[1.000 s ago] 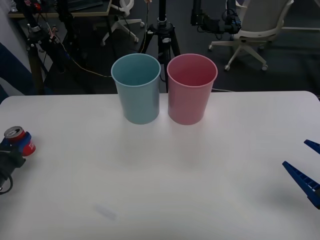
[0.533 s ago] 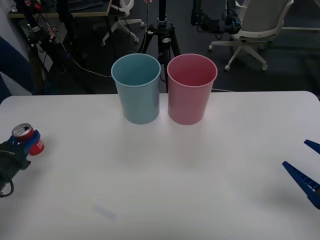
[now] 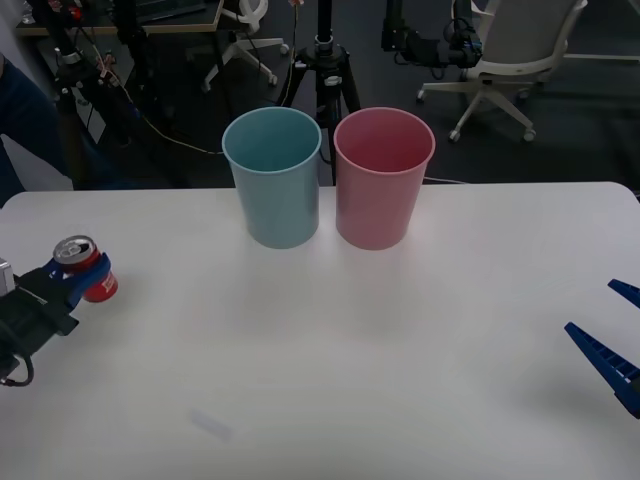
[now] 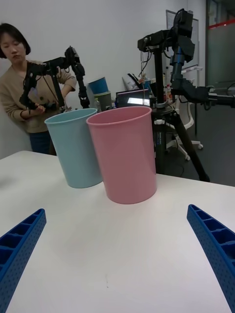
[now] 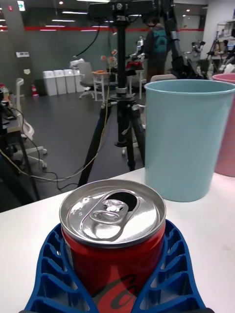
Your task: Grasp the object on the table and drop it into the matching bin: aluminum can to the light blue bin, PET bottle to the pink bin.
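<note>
At the table's (image 3: 330,400) far-left edge, my left gripper (image 3: 72,283) clamps the aluminum can (image 3: 88,272) upright, silver top up. The light blue bin (image 3: 274,180) stands to its right and farther back, close beside the pink bin (image 3: 383,180). My right gripper (image 3: 612,335) rests wide apart at near right.

A red aluminum can (image 3: 87,271) with a plain silver top sits between the ribbed blue fingers (image 5: 169,274) of the left gripper (image 3: 70,283) over the white table (image 3: 400,350), while far off stand the light blue bin (image 3: 273,178) and, to its right, the pink bin (image 3: 383,178).
</note>
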Robot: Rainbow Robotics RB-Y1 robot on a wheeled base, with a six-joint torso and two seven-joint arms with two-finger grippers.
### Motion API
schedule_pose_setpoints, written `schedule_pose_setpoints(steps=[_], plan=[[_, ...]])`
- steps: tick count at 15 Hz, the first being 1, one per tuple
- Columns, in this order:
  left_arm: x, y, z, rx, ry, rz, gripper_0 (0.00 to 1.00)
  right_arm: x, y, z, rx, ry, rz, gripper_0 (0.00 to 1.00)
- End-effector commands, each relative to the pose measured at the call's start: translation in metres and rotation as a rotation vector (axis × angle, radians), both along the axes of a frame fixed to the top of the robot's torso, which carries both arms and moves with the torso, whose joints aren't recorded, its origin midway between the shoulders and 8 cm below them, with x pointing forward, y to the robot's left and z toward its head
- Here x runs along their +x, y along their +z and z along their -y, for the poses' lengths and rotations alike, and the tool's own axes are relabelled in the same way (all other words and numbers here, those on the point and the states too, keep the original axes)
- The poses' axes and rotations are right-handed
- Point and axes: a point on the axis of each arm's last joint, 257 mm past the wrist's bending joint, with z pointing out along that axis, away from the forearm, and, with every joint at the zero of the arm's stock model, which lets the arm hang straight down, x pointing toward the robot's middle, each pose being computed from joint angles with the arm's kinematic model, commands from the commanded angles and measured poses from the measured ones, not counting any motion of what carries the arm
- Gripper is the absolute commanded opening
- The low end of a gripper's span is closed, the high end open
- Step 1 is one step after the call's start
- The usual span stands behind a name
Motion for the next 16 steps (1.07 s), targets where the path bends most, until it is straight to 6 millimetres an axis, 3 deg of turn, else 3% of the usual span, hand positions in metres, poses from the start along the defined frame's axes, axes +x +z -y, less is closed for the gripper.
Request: schedule_pose_setpoints(steps=[1, 3, 11, 16], plan=[[-0.006, 0.005, 0.003, -0.007, -0.036, 0.003, 0.00, 0.000, 0.000, 0.000, 0.000, 0.000, 0.000, 1.00], [-0.010, 0.014, 0.007, 0.001, -0.067, 0.019, 0.00, 0.000, 0.000, 0.000, 0.000, 0.000, 0.000, 1.00], [-0.017, 0.085, 0.043, 0.055, -0.218, 0.087, 0.00, 0.000, 0.000, 0.000, 0.000, 0.000, 0.000, 1.00], [-0.020, 0.140, 0.069, 0.087, -0.320, 0.106, 0.00, 0.000, 0.000, 0.000, 0.000, 0.000, 0.000, 1.00]])
